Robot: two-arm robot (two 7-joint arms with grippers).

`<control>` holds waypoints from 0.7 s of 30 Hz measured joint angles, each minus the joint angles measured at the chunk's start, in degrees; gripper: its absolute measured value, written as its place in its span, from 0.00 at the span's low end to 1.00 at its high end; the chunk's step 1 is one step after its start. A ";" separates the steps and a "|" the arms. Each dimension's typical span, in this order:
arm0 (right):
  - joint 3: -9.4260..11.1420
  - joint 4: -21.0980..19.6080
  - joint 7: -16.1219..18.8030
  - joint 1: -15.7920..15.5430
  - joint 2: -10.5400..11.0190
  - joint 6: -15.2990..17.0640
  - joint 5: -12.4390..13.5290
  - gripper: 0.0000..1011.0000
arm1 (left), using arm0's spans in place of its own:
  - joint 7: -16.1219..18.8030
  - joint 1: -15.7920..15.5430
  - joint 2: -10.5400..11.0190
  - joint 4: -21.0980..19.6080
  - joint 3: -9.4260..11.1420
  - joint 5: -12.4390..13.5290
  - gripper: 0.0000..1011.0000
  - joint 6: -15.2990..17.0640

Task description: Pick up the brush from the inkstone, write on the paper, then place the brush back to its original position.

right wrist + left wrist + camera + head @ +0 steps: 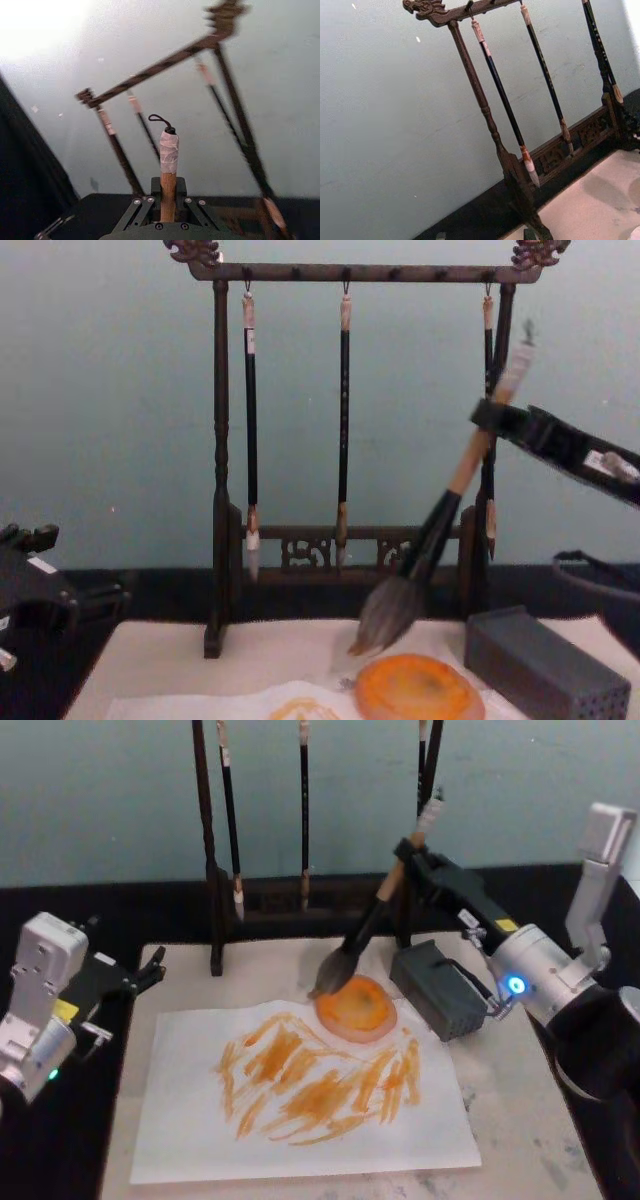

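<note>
Brush [375, 915], clamped in raised right gripper [411, 856], slants toward inkstone [356, 1008].

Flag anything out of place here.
The orange dish overlaps the top edge of the paper, which lies crooked on the mat. The orange scrawl looks like brushwork, not a spill. The right gripper holds the brush tilted; the left gripper sits idle beside the mat.
</note>
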 joint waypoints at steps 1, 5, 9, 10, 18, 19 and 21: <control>0.34 0.13 -0.36 -0.10 -0.05 0.44 0.61 0.17 | 0.00 0.00 0.00 0.00 0.00 0.00 0.99 0.00; 1.78 0.85 -2.15 -0.46 -0.35 2.51 3.96 0.17 | 0.00 0.00 0.00 0.00 0.00 0.00 0.99 0.00; 3.06 1.88 -4.15 -0.63 -0.85 4.34 7.20 0.17 | 0.00 0.00 0.00 0.00 0.00 0.00 0.99 0.00; 3.21 2.05 -4.47 -0.65 -0.94 4.57 7.67 0.17 | 0.00 0.00 0.00 0.00 0.00 0.00 0.99 0.00; 4.49 4.65 -7.23 -0.42 -1.60 6.80 12.19 0.17 | 0.00 0.00 0.00 0.00 0.00 0.00 0.99 0.00; 4.58 4.87 -7.38 -0.36 -1.61 6.98 12.50 0.17 | 0.00 0.00 0.00 0.00 0.00 0.00 0.99 0.00; 4.81 5.61 -7.84 -0.16 -1.62 7.43 13.52 0.17 | 0.00 0.00 0.00 0.00 0.00 0.00 0.99 0.00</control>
